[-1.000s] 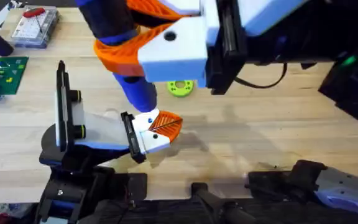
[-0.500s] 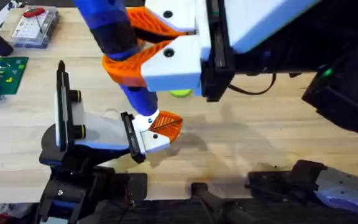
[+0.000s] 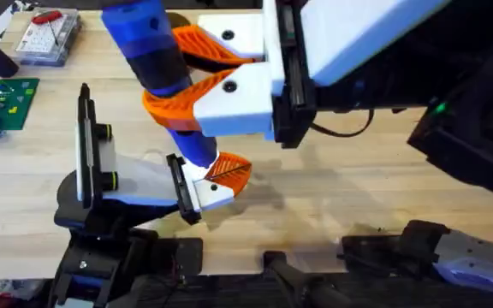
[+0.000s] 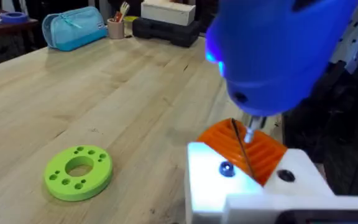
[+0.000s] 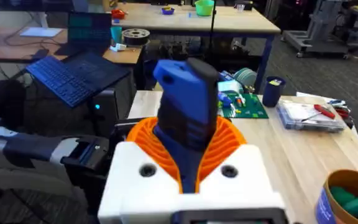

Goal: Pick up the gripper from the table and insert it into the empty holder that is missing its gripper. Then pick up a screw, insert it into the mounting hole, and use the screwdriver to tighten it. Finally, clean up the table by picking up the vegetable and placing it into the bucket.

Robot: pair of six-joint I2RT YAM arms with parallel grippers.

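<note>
My right gripper (image 3: 168, 73) reaches across the table, shut on the blue screwdriver (image 3: 148, 43), whose body sits between the orange ribbed fingers (image 5: 229, 140). The screwdriver's thin bit (image 4: 251, 132) points down onto the orange gripper (image 3: 229, 174), which is seated in the end of the white holder (image 3: 139, 178). The holder's white end block (image 4: 253, 186) has a dark round spot (image 4: 225, 168) beside the bit; I cannot tell whether that spot is a screw. The blue bucket (image 5: 328, 205) stands at the table's edge with the green vegetable (image 5: 351, 199) inside it.
A clear box (image 3: 48, 36) with a red-handled tool and a green circuit board (image 3: 5, 98) lie at the far left. A lime-green ring (image 4: 78, 172) lies on the wood beyond the holder. A blue pouch (image 4: 73, 28) and a black case sit at the far edge.
My right arm has shifted slightly left and lower with the screwdriver, covering the lime ring in the overhead view. The bit stays at the orange gripper. The holder has not moved.
</note>
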